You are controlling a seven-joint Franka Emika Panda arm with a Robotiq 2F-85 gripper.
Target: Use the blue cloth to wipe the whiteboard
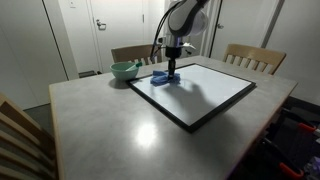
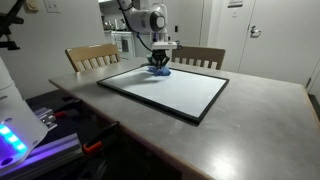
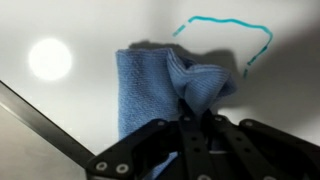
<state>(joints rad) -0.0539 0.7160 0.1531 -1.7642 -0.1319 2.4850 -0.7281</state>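
Note:
The blue cloth (image 3: 155,85) lies rumpled on the whiteboard (image 3: 80,30), pinched at one fold by my gripper (image 3: 192,112), which is shut on it. In both exterior views the gripper (image 1: 172,70) (image 2: 160,62) presses the cloth (image 1: 163,78) (image 2: 160,70) down near a corner of the black-framed whiteboard (image 1: 205,95) (image 2: 175,92). A teal scribble (image 3: 235,30) curves on the board just beyond the cloth. The board's black frame (image 3: 45,130) runs diagonally at lower left in the wrist view.
A pale green bowl (image 1: 124,70) sits on the grey tabletop (image 1: 110,125) beside the board's corner. Wooden chairs (image 1: 255,58) (image 2: 92,56) stand at the table's far side. Another chair back (image 1: 20,140) stands at the near corner. Equipment with coloured lights (image 2: 20,140) stands beside the table.

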